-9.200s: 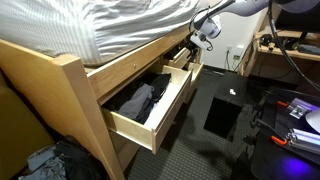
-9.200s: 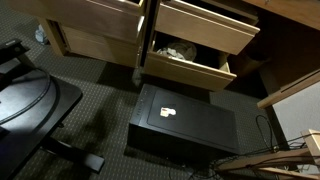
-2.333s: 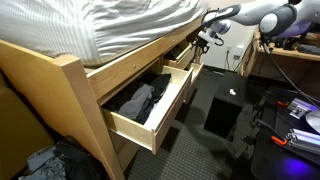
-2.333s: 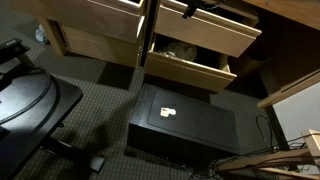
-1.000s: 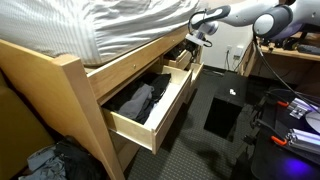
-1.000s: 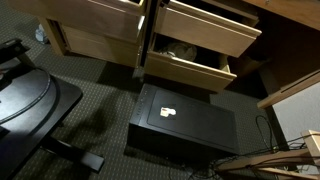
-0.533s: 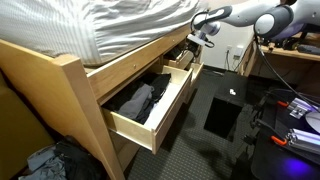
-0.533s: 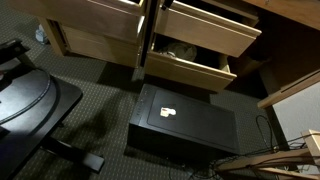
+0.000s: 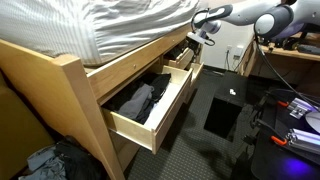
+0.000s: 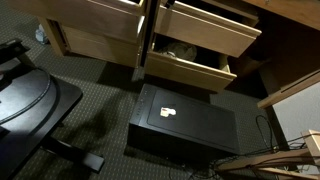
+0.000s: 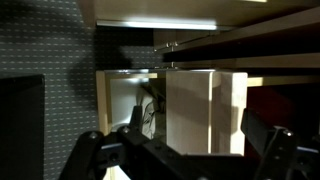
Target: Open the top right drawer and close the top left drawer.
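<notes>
The tool (image 9: 203, 33) hung at the upper right of the frame in an exterior view, just beside the far end of the bed frame (image 9: 70, 85). In the wrist view the tool (image 11: 182, 142) had its fingers (image 11: 88, 150) spread wide apart at the bottom of the frame, clamped on nothing. Between them stood a pale pine panel (image 11: 205, 110), probably a drawer part. Whether either finger touched it could not be told.

Just below the tool, right of centre, sat the top right drawer (image 9: 181, 60), drawn out only partly, with its pale wooden sides showing. Nearer the camera, in the middle of the frame, the top left drawer (image 9: 158, 118) stood pulled far out, with dark clothes (image 9: 135, 100) lying inside.

Both drawers looked like stiff, rigid wood, with plain fronts and no handle to be seen. The smaller one would likely slide lightly, and the top edge of its front seemed the best hold, hooked from behind. The wide one, loaded and deep, would probably be heavier and better pushed at the middle of its thick front, so as not to skew.
</notes>
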